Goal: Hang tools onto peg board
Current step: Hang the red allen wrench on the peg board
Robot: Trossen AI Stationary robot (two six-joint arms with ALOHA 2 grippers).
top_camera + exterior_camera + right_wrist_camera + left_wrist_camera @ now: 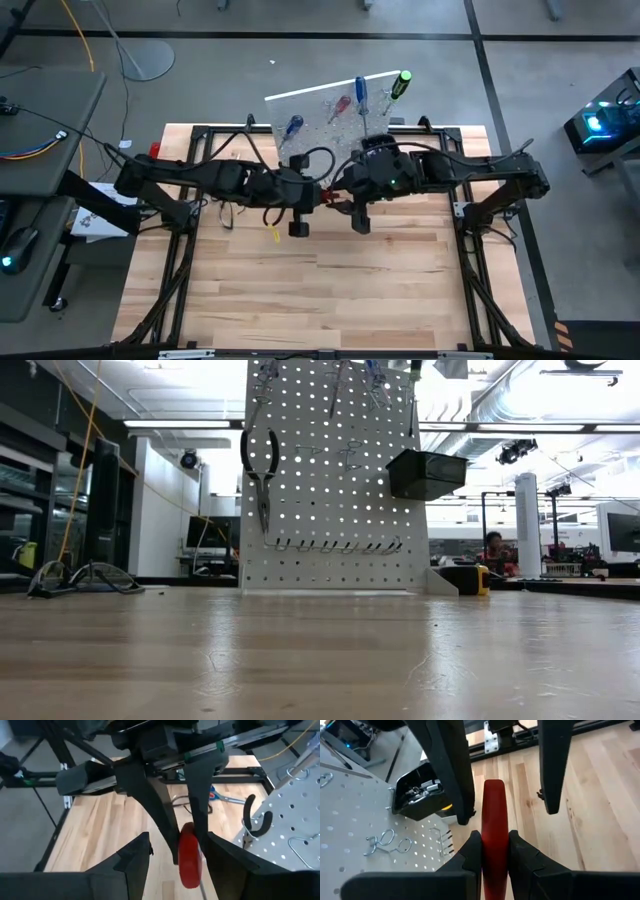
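Red-handled tool [494,827] is being pinched in the left gripper [494,851] above the table's middle near the peg board [330,480], while the right gripper [172,852] is standing open around it, having nothing clamped, seemingly for a handover.

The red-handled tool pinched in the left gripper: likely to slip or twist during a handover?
Probably rigid: the red handle runs straight out from the left gripper. Its glossy, rounded surface looks fairly slippery. Held near one end, it might pivot if nudged by the open right gripper around its tip.
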